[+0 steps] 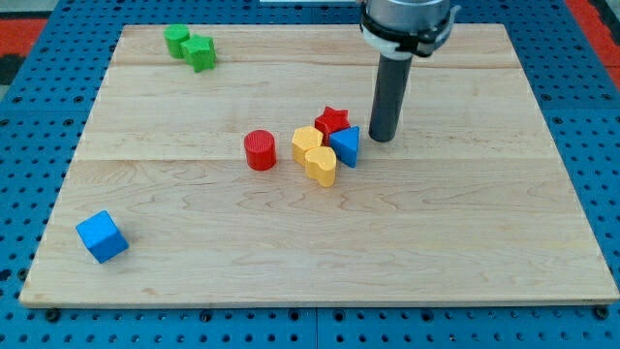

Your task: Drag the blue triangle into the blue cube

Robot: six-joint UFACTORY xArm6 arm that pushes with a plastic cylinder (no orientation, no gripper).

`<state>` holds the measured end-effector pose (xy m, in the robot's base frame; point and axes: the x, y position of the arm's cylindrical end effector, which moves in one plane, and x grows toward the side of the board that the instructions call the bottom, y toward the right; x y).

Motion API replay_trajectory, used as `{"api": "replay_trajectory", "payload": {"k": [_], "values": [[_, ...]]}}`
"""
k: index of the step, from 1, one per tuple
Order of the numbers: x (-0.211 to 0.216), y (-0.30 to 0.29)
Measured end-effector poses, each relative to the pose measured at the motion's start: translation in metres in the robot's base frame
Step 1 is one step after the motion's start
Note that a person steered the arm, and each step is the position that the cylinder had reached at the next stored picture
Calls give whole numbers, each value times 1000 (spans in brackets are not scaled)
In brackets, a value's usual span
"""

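Observation:
The blue triangle (347, 145) lies near the board's middle, touching a red star (331, 120) above it and a yellow heart (315, 154) on its left. The blue cube (102, 236) sits far off at the view's lower left. My tip (381, 139) stands just to the right of the blue triangle, close to it and level with its upper part.
A red cylinder (260, 150) stands left of the yellow heart. Two green blocks (190, 47) sit together at the view's top left. The wooden board (465, 252) lies on a blue perforated table.

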<state>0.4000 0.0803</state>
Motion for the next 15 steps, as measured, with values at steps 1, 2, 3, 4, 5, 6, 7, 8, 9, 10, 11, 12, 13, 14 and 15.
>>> {"api": "replay_trajectory", "payload": {"k": [1, 2, 3, 4, 5, 6, 7, 8, 9, 10, 11, 12, 13, 14, 15], "values": [[-2, -42], [17, -79], [54, -70], [61, -35], [83, -5], [111, 8], [128, -36], [125, -44], [102, -25], [113, -68], [138, -128], [138, -193], [127, -169], [100, -146], [88, -178]]}}
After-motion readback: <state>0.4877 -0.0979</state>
